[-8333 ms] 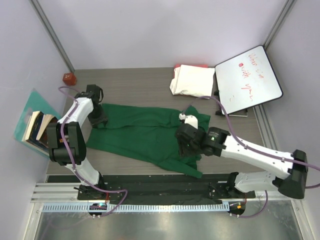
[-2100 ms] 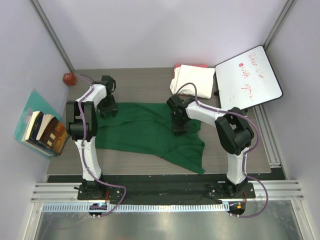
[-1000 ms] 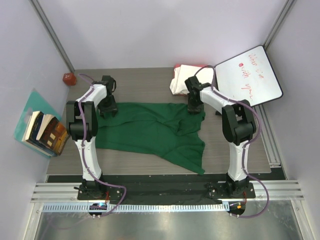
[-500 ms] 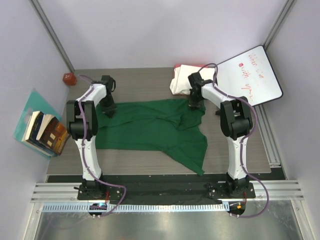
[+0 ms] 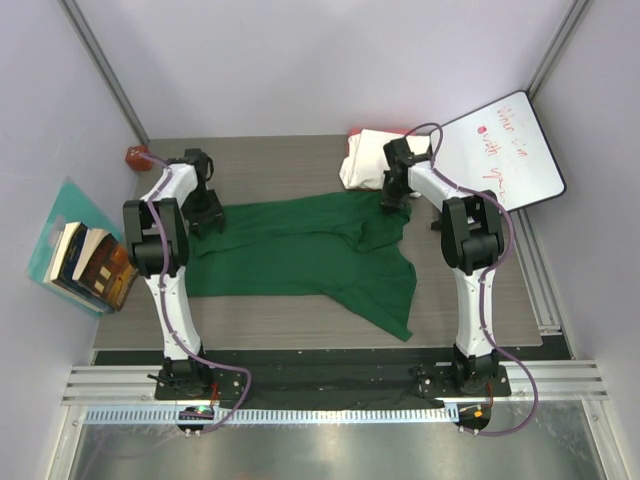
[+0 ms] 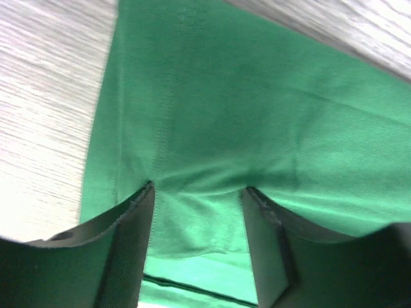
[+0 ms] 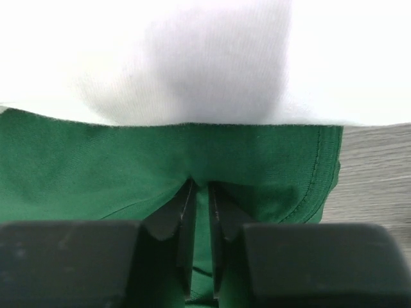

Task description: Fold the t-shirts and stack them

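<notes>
1. top view: the green shirt lies spread and wrinkled across the middle of the table, with one corner trailing toward the near edge. the left gripper sits at its far left corner. the right gripper is at its far right corner, just beside the white bundle. the bundle rests at the far right, next to the whiteboard.
2. left wrist: the left gripper is released. its fingers stand apart over the shirt's hem, and the cloth puckers between the tips but is not clamped. bare table shows to the left.
3. right wrist: the right gripper is all but clenched, and creases in the green shirt run into the tips, but i judge it is not grasping the far hem. the white bundle meets that hem directly ahead.
4. what could go wrong, as i judge it:
   - with no corner held, any pull would slide over the shirt rather than flatten it.
   - the right tips are so near the bundle that a push farther could nudge or unfold it.
   - the right pinch looks thin, so the hem could slip out on a lift.
   - if the left claw closes where it stands, it may gather a double layer and set a crooked fold.
</notes>
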Tool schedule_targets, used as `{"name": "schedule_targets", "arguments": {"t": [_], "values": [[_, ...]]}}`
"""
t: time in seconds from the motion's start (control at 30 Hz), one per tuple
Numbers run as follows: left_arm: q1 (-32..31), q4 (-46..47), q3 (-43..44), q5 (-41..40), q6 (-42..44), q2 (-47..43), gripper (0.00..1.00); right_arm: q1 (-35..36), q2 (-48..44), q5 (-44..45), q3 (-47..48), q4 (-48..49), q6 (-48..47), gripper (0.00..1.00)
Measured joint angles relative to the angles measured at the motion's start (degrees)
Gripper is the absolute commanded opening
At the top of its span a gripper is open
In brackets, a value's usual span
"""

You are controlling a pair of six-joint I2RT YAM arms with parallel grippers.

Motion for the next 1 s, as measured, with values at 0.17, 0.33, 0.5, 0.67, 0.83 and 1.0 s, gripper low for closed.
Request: {"name": "schedule_targets", "arguments": {"t": [0.17,0.33,0.5,0.67,0.83,1.0], "values": [[0.6,1.0,-1.5,0.0,1.0,-1.0,0.68,-0.1,-0.9,-0.8,-1.6,1.6,-0.2,0.34],[0.7,3.3,-4.0,0.2,1.0,-2.7,0.68,-0.8,-5.0,-1.4,-7.0,2.6,-0.5,0.35],[0.7,4.4,-5.0,0.2,1.0,-3.3,0.68,-0.9,-8.5,-4.6,-7.8,1.9,0.3,0.36],[0.5,4.8,-5.4,0.1,1.0,-3.6,0.68,2.2,-10.8,-6.5,-7.4,1.9,1.1,0.40],[0.0,5.0,-5.4,-0.2,1.1,-3.6,0.68,6.6,-10.4,-7.4,-5.7,1.7,1.2,0.41],[-0.9,5.3,-5.4,-1.3,1.5,-3.7,0.68,9.4,-8.5,-7.9,-5.1,1.9,1.4,0.41]]}}
